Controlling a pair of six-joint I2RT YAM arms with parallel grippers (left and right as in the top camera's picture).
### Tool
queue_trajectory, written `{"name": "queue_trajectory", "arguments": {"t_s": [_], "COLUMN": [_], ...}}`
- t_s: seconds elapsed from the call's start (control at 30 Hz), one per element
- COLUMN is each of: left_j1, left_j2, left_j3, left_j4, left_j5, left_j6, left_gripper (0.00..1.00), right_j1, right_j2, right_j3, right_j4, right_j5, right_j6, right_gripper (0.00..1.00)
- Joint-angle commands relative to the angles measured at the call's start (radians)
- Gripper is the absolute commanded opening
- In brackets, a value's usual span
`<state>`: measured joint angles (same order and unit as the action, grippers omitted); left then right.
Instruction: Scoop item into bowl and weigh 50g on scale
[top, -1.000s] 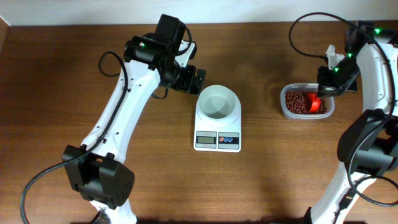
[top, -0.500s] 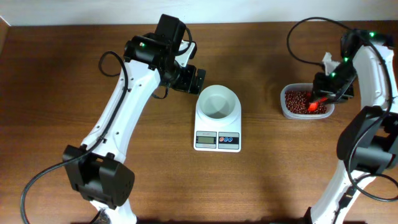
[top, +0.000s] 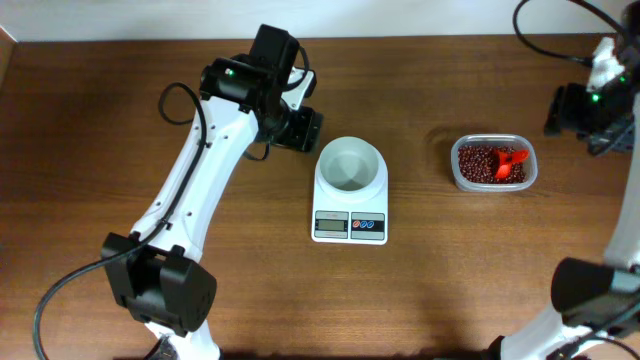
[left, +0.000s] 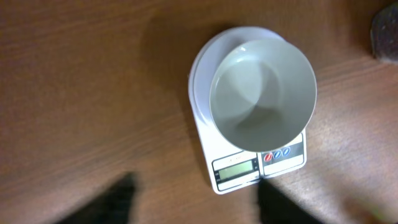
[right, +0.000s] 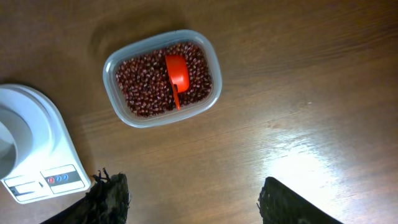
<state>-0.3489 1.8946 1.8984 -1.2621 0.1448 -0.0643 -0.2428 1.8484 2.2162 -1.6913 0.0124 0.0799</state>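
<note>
We show the bowl (top: 350, 165) centred on the scale (top: 350, 227) for weighing; the scoop (right: 177, 71) rests among the beans (right: 140, 93) at right. Left gripper (left: 196, 198) and right gripper (right: 194, 196) gape, empty.

Bowl (left: 263, 93) on scale (left: 239, 169); blurred end effector (left: 196, 202) seemingly spread.

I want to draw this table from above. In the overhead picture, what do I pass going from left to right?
left arm → bowl → tub → right arm
</note>
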Motion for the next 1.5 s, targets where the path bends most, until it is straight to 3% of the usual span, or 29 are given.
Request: {"name": "queue_trajectory", "arguments": {"t_s": [0.0, 0.13, 0.33, 0.5, 0.63, 0.87, 0.9, 0.97, 1.2, 1.3, 1.37, 1.43, 1.47], "left_j1": [-0.047, -0.146, -0.271, -0.245, -0.192, -0.114, -0.103, -0.1, -0.158, -0.244, -0.352, -0.442, -0.475], "left_j2": [0.009, 0.009, 0.009, 0.009, 0.009, 0.009, 0.009, 0.009, 0.009, 0.009, 0.009, 0.009, 0.009], "left_j3": [-0.058, -0.12, -0.144, -0.144, -0.144, -0.146, -0.146, -0.146, -0.186, -0.211, -0.253, -0.307, -0.329], "left_j4": [-0.018, -0.022, 0.072, 0.106, 0.105, 0.091, 0.071, 0.035, -0.032, -0.039, -0.024, 0.008, 0.024], "left_j5": [0.009, -0.004, -0.178, -0.194, -0.194, -0.15, -0.124, -0.123, -0.117, 0.022, 0.069, 0.059, 0.03], "left_j6": [0.002, 0.047, 0.053, 0.048, -0.029, -0.029, -0.029, -0.028, 0.028, 0.168, 0.282, 0.346, 0.351], "left_gripper": [0.0, 0.0, 0.0, 0.04, 0.0, 0.0, 0.0, 0.0, 0.0, 0.0, 0.15, 0.5, 0.6], "right_j1": [-0.006, -0.006, -0.006, -0.005, -0.005, 0.006, 0.006, 0.006, 0.006, 0.006, 0.006, 0.006, 0.006], "right_j2": [0.009, 0.009, 0.009, 0.009, 0.003, -0.014, -0.012, -0.012, -0.012, -0.012, -0.012, -0.012, -0.012], "right_j3": [-0.089, -0.201, -0.313, -0.456, -0.464, -0.466, -0.466, -0.466, -0.466, -0.466, -0.466, -0.466, -0.466], "right_j4": [0.03, 0.108, 0.14, 0.218, 0.291, 0.338, 0.339, 0.338, 0.339, 0.339, 0.339, 0.339, 0.339], "right_j5": [0.023, 0.018, 0.007, -0.024, -0.047, -0.054, -0.053, -0.053, -0.053, -0.053, -0.053, -0.053, -0.053], "right_j6": [0.034, 0.038, 0.044, 0.048, 0.024, -0.001, -0.001, -0.001, -0.001, -0.001, -0.001, -0.001, -0.001], "right_gripper": [0.69, 0.69, 0.7, 0.7, 0.69, 0.71, 0.72, 0.99, 0.99, 0.99, 0.99, 0.99, 0.99]}}
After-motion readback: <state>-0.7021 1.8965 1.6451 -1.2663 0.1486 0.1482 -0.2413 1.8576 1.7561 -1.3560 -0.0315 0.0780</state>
